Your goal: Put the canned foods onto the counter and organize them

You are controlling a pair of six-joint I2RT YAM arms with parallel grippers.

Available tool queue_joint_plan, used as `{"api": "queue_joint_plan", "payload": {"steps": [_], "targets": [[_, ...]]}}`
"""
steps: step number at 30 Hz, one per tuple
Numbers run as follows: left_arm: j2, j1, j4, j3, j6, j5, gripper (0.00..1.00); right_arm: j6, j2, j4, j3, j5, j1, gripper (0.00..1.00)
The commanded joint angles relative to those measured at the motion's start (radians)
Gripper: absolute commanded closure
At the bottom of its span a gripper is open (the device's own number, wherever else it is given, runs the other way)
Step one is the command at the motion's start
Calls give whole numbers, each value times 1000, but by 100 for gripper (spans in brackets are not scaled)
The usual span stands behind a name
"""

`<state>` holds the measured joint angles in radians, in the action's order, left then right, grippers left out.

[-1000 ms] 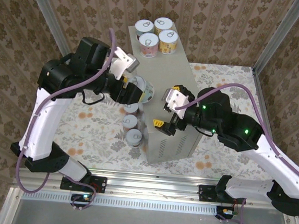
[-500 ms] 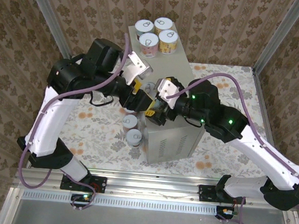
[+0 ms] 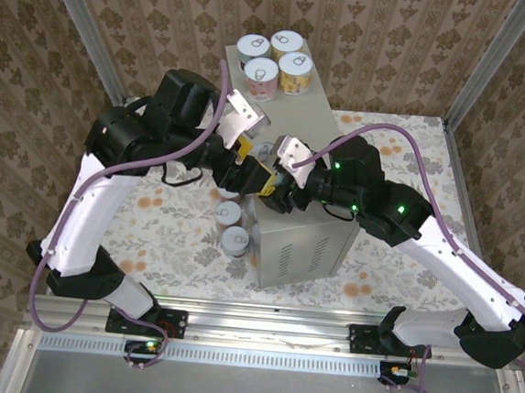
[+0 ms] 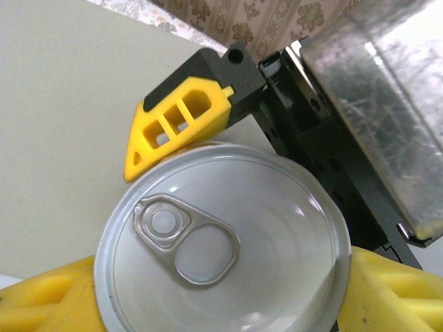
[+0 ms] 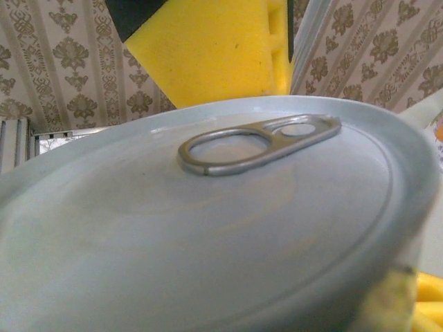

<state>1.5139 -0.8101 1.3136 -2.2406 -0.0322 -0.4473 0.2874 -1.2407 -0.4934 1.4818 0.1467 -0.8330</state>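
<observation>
A can [image 4: 221, 242] with a silvery pull-tab lid hangs over the left edge of the grey counter [image 3: 316, 128]. My left gripper [image 3: 249, 170] is shut on it, with yellow fingers [image 4: 41, 301] on either side of the lid. My right gripper [image 3: 272, 188] reaches in from the right and grips the same can [image 5: 208, 228]; one of its yellow fingertips [image 4: 173, 131] presses against the rim. Several more cans [image 3: 274, 61] stand in a tight block at the counter's far end. Three cans [image 3: 231, 227] stand on the floral cloth beside the counter.
The counter's near face has vent slits [image 3: 299, 255]. Metal frame posts [image 3: 84, 29] and patterned walls close in the cell. The floral cloth [image 3: 172, 230] lies bare left of the three low cans.
The left arm carried the can right, to the counter's edge. The right arm swung left to meet it, and its jaws went from wide open to closed round the can.
</observation>
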Motion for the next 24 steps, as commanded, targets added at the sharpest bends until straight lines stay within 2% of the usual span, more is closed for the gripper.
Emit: {"api": "queue_joint_plan", "payload": {"steps": [1, 10, 24], "targets": [[-71, -4, -158, 90, 9, -21, 48, -141, 46, 115, -26, 26, 24, 43], [-224, -5, -519, 417, -60, -9, 44, -324, 99, 287, -140, 34, 34, 47], [-232, -24, -687, 567, -89, -5, 39, -414, 160, 401, -219, 2, 34, 46]]}}
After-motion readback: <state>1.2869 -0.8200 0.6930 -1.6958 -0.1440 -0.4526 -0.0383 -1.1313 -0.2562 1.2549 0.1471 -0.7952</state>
